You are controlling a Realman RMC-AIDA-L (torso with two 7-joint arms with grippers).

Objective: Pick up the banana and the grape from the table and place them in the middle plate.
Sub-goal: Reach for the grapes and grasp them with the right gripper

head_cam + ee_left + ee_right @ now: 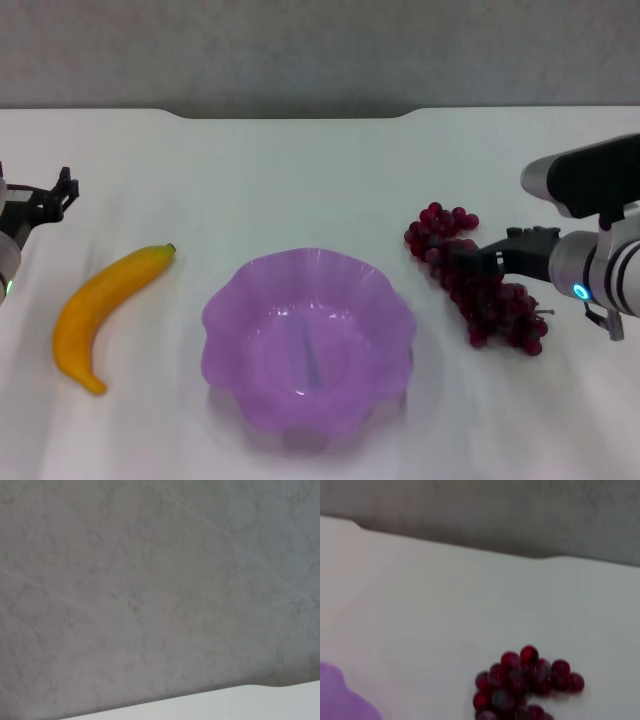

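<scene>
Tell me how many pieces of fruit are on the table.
2. The banana lies on the table left of the purple plate; the grape bunch lies right of it, at the right end effector.

You are not seeing any readable text, label, brand, number or sign in any of the three views.
</scene>
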